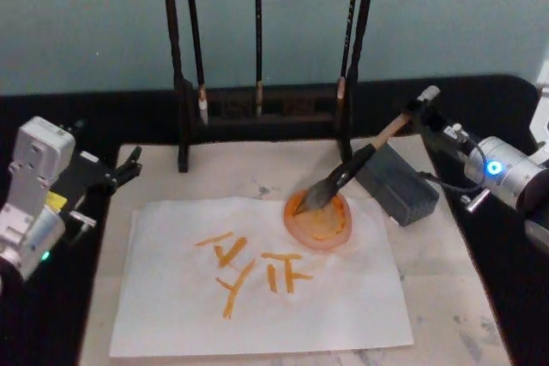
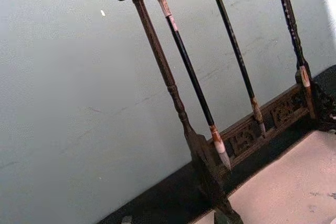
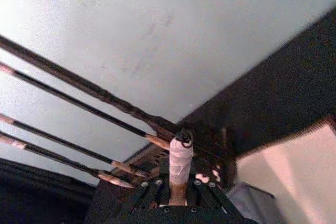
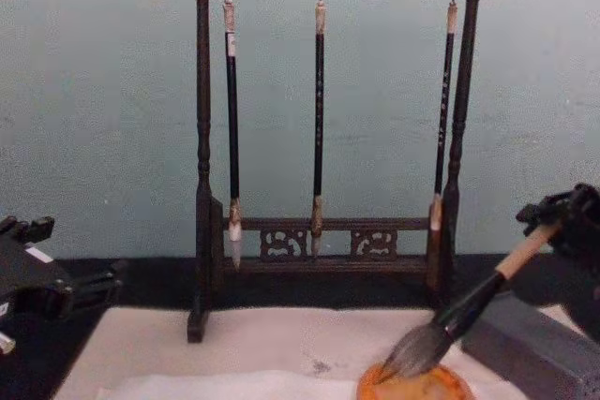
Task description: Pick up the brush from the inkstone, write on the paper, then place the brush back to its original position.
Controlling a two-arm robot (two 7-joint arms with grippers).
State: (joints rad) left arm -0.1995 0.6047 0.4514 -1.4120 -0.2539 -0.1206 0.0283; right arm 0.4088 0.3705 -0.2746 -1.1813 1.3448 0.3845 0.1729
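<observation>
- Head view: the right end effector is clamped on the upper end of the brush, which slants down toward the robot's left.
- The grey tuft of the brush rests in the orange dish, and its shaft passes just beside the dark grey block.
- The dish sits at the far right corner of the paper, which bears orange strokes.
- The paper lies on a cream mat.
- Behind it stands a wooden rack with three thin brushes.
- The left end effector is parked at the bench's left side.

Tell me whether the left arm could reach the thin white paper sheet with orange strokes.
Probably yes: the left gripper sits near the paper, with only bare cream mat between them.
</observation>
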